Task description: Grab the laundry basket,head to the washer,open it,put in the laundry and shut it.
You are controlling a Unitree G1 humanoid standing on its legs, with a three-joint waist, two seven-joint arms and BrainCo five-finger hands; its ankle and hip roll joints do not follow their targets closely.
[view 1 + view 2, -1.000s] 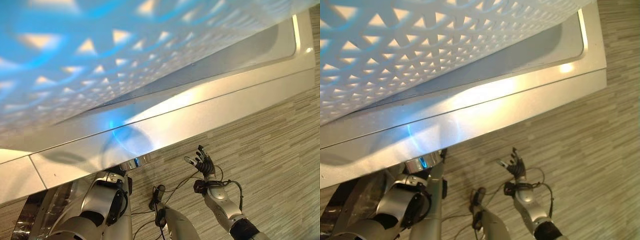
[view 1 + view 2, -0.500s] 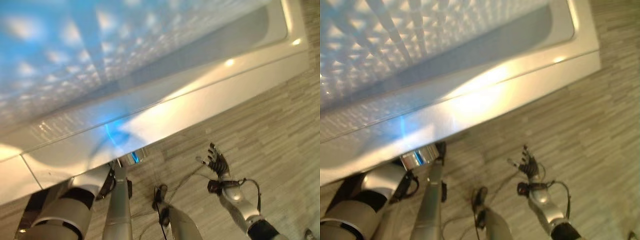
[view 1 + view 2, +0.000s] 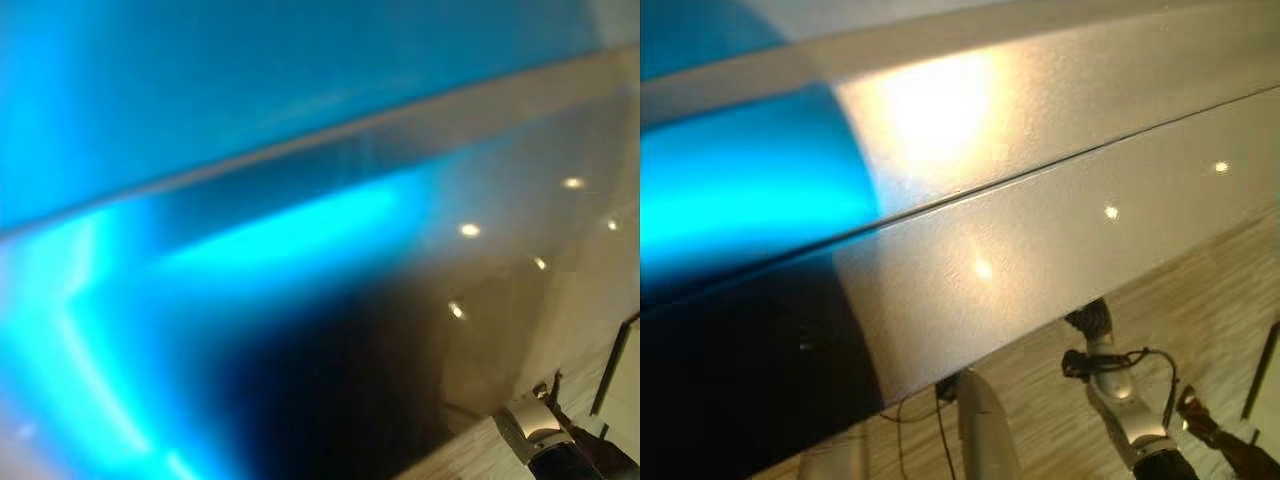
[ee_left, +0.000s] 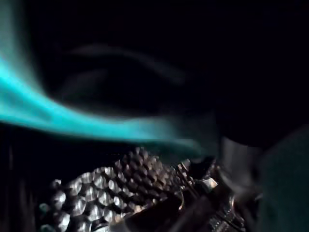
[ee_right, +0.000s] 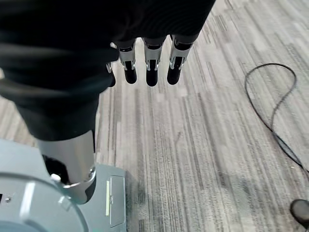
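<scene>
Blue light shines on the silver washer (image 3: 1060, 240) at upper left, loading unfinished; right robot hand (image 5: 149, 67) hangs slack-fingered and empty above the floor (image 5: 217, 145), left hand's grip unreadable.

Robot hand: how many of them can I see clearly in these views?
1. The right robot hand hangs with straight fingers above the striped floor, in the right wrist view. The left one may be hidden in the dark left wrist view.

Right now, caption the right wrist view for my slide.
Right hand hangs open, fingers straight, above striped floor.
</scene>
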